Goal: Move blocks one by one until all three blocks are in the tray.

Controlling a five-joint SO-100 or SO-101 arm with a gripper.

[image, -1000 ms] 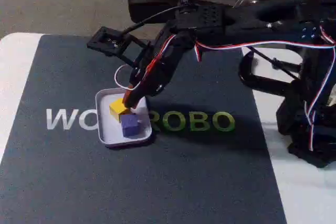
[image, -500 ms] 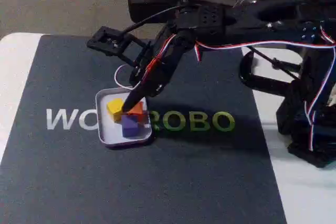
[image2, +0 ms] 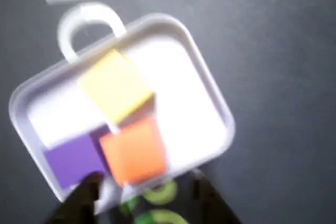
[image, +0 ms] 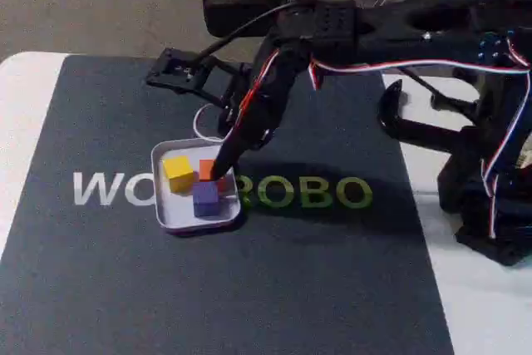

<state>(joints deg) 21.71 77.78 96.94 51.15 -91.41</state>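
Observation:
The pale tray (image: 169, 207) lies on the dark mat and holds all three blocks. The yellow block (image: 177, 171) is at its left, the orange block (image: 204, 169) at its back right, the purple block (image: 205, 197) in front. My gripper (image: 220, 174) points down at the tray's right edge, right beside the orange block. In the wrist view the tray (image2: 184, 87) holds the yellow block (image2: 114, 84), the orange block (image2: 134, 150) and the purple block (image2: 73, 158). My gripper (image2: 146, 179) is open, and its dark fingertips (image2: 86, 195) stand apart below the orange block, holding nothing.
The dark mat (image: 249, 288) carries white and green lettering (image: 307, 193) and lies on a white table (image: 25, 106). A white loop (image: 198, 121) sticks out behind the tray. The arm's base and clamp (image: 490, 197) stand at the right.
The orange block, held over the yellow one a second ago, now rests in the tray. The yellow block has settled flat. My gripper has opened and drawn back slightly right.

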